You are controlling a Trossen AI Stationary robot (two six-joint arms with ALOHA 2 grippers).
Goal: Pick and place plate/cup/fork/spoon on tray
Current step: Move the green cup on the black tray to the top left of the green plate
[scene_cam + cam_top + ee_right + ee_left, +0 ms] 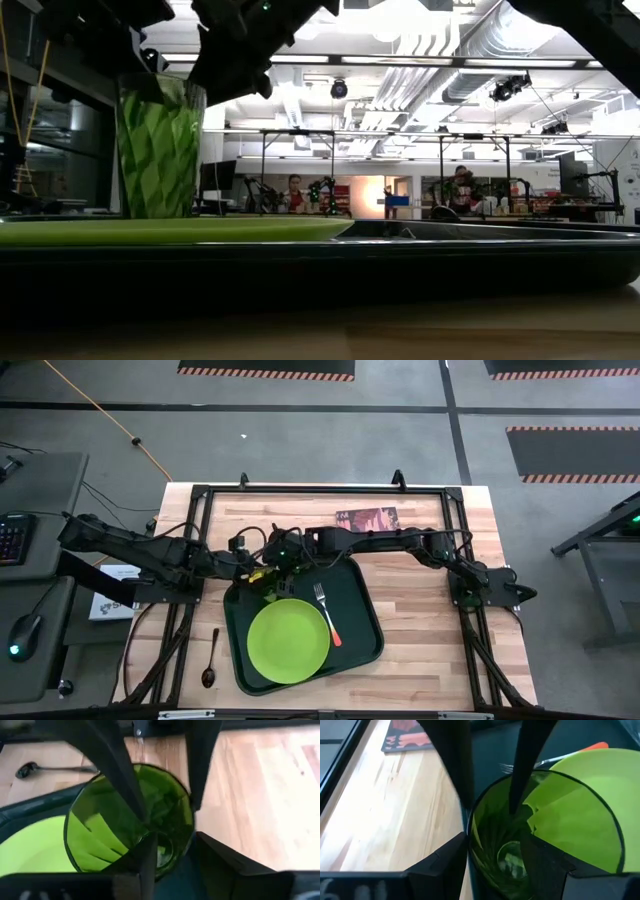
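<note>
Even overhead light on desk (pixel 420 650), soft shadows. Low view backlit: bright ceiling lights (pixel 400 20), tray (pixel 400 262) rim near-black. Wrist views: close pincer fingers (pixel 445 750) blurred.

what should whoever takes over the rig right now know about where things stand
Left gripper and right gripper: both at the cup, over the tray's far left corner; grip cannot be judged.
Cup: upright; its base is hidden behind the plate, so it is unclear whether it is set down.
Done: plate and fork lie on the tray, fork beside the plate.
Left: settle and release the cup, then bring the spoon, which lies on the table left of the tray.
</note>
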